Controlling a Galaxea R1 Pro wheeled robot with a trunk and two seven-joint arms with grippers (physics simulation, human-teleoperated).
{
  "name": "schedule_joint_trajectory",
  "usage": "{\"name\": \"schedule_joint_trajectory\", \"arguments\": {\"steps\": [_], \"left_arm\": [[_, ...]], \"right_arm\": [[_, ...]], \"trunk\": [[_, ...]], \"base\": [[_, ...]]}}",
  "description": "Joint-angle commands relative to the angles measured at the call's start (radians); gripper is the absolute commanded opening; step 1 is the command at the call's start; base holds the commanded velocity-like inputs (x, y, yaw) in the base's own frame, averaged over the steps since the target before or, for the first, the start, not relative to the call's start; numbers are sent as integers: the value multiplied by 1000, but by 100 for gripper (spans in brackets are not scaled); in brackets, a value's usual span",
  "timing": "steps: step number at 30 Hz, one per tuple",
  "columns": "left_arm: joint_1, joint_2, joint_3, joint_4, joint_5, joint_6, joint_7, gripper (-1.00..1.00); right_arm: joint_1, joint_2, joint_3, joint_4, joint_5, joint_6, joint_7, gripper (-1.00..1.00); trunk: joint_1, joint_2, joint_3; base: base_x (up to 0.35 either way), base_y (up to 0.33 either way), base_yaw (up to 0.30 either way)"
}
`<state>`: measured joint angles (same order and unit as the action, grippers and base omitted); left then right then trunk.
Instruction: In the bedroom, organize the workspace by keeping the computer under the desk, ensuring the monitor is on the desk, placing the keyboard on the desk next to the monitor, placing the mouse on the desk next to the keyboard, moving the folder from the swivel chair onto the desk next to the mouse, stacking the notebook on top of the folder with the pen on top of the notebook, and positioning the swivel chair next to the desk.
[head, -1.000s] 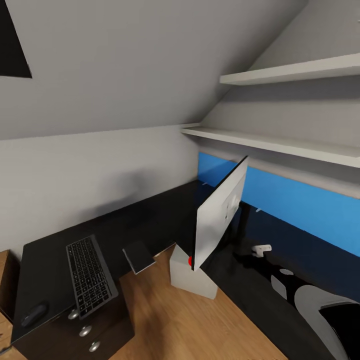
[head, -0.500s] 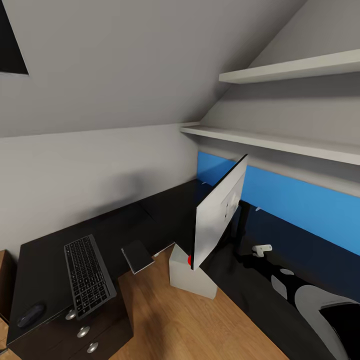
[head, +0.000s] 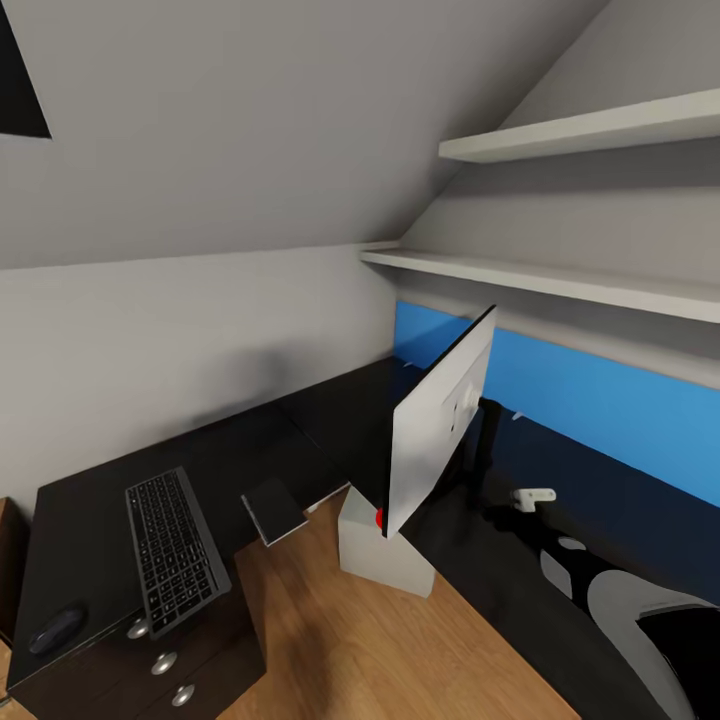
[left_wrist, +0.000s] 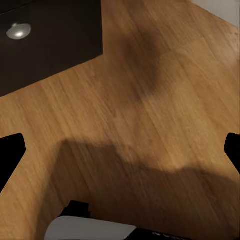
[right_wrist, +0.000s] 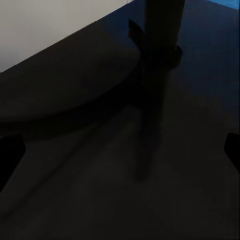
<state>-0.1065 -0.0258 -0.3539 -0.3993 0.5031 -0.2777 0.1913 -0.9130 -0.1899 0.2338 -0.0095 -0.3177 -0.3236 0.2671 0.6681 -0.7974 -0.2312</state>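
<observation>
We read no writing anywhere; the keyboard's (head: 176, 548) key legends are too small to make out. From the head view we see the keyboard on the black desk (head: 90, 520), the mouse (head: 55, 630) near it by the desk's front corner, the monitor (head: 441, 424) standing edge-on, and the computer (head: 380, 556) on the floor beside it. Our left gripper (left_wrist: 120, 150) hangs over wood floor (left_wrist: 150, 100), fingertips spread wide and empty; our right gripper (right_wrist: 120, 150), likewise released, faces the monitor's round base (right_wrist: 65, 95).

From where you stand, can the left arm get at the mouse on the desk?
Probably not yet: the mouse lies at the desk's far left end, while the left gripper hangs open over bare wood floor by the drawers.
</observation>
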Motion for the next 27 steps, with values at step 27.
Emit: {"name": "schedule_joint_trajectory", "arguments": {"steps": [27], "left_arm": [[15, 3, -18, -124, -1, -167, 50, 100]], "right_arm": [[-1, 57, -26, -10, -90, -46, -408, 100]], "trunk": [[104, -190, -86]], "base": [[0, 0, 0]]}}
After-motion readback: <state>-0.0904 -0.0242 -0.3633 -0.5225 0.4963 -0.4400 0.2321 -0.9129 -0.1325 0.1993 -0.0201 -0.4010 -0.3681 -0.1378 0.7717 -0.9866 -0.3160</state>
